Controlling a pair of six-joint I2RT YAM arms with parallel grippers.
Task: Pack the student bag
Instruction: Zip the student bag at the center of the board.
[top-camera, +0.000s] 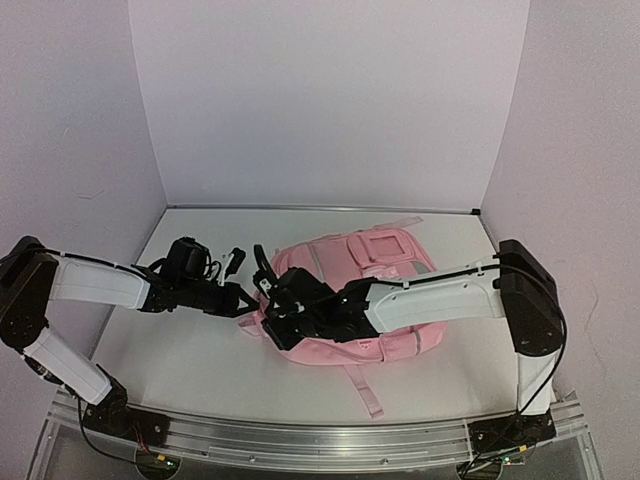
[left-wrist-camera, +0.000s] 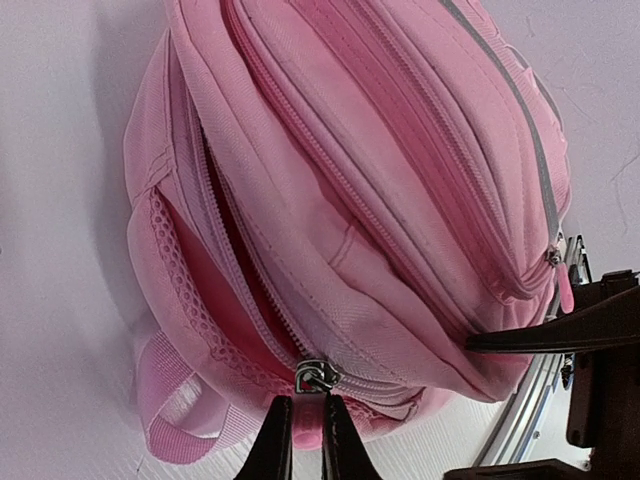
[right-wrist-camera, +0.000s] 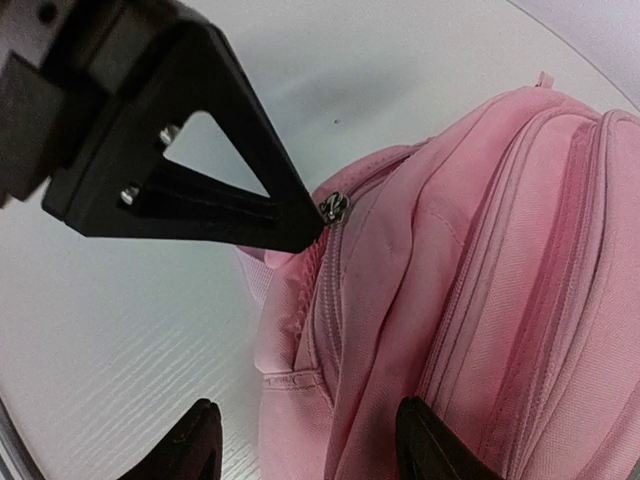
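Lying on the white worktop (top-camera: 190, 350), about the middle and a little right of centre: the student bag (top-camera: 385, 255), one item, soft pink fabric, front panel upward.

- Position: its left end faces both grippers. One pink strap (top-camera: 366, 392) trails toward the near edge of the worktop.
- Front: several parallel zip lines with a grey trim strip (left-wrist-camera: 535, 150) running along one of them.
- Side: a band of pink mesh edging (left-wrist-camera: 185, 275) borders a gaping compartment, with darker pink lining visible inside the gap.
- Zip: a metal zipper pull (left-wrist-camera: 315, 376) sits at the lower end of that gap.
- Loop: a pink webbing loop (left-wrist-camera: 170, 425) lies flat on the worktop beside the bag's end.

Left gripper (left-wrist-camera: 303, 402): fingers drawn almost together, the tips pinching the zipper pull. The right wrist view shows the same black fingertips meeting at the pull.

Right gripper (right-wrist-camera: 308, 420): fingers spread well apart, the edge of the bag's end between them. One finger stands over bare worktop and the other rests against the bag's fabric, just below the left gripper.

Arms: both are white with black joints and reach in from opposite sides, meeting at the bag's left end.

Surround: plain white walls (top-camera: 330, 100) on three sides.
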